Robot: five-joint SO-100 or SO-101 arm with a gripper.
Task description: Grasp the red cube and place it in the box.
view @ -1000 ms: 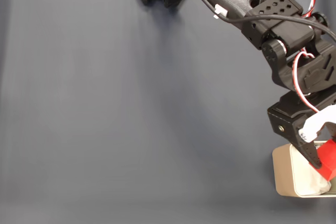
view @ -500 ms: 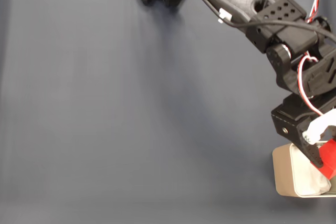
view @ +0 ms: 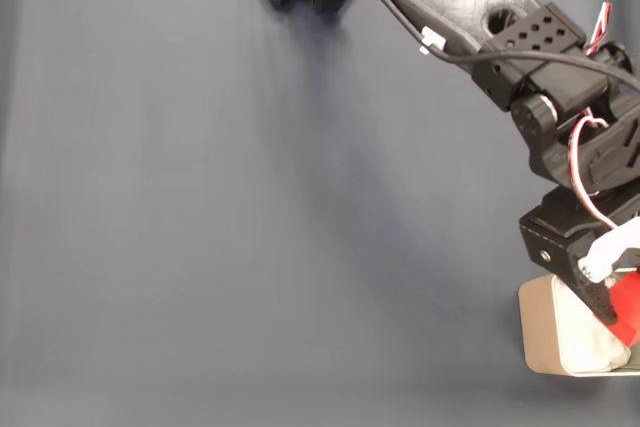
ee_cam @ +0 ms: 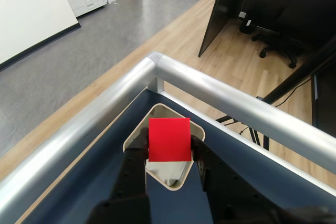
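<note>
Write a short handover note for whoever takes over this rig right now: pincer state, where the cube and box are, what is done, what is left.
Pincer: shut on the red cube, one finger on each side, seen in the wrist view.
Cube: held above the box, over its opening, not yet released.
Box: at the lower right corner of the table in the fixed view, partly cut off by the edge.
Done: cube grasped and carried to the box.
Left: open the pincer to drop the cube in, then pull back.

In the fixed view the box (view: 540, 332) sits on the table (view: 250, 227) at its near right corner. The end effector (view: 612, 309) holds the red cube (view: 627, 309) directly above the box.
</note>
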